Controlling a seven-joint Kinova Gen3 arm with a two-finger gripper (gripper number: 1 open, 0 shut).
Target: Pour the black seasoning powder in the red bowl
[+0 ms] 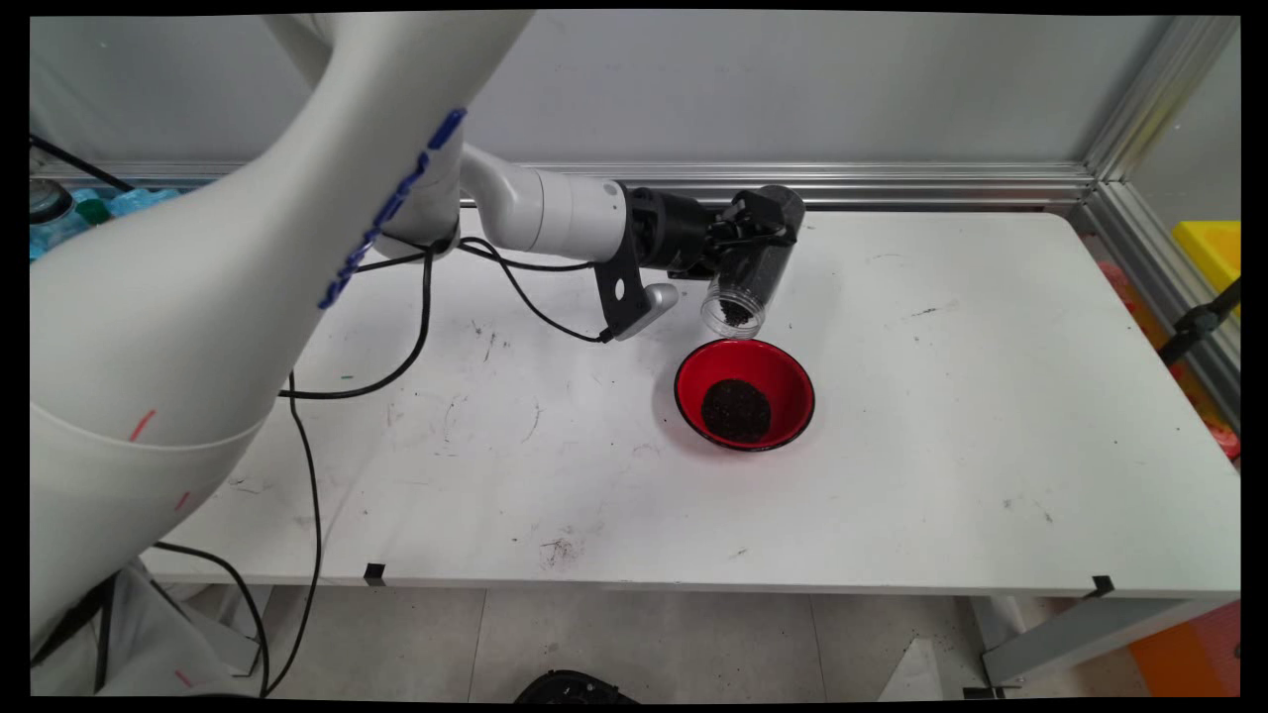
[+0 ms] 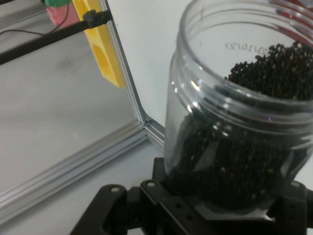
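white kinova arm (image 1: 297, 228) (blue lettering), black gripper (image 1: 758, 233), hanging black cables (image 1: 421, 327)

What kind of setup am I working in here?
Likely a robot lab bench: a scuffed white table fenced by aluminium framing, with the gripper tipping a clear jar of dark grains over a red bowl.

Clear jar (image 1: 745, 277) of black grains, tilted mouth-down, above red bowl (image 1: 783, 371) holding grains, probably same.

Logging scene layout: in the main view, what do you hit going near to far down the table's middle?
Table's near edge → red bowl holding dark grains → tilted clear jar in the gripper → aluminium rail at the wall.
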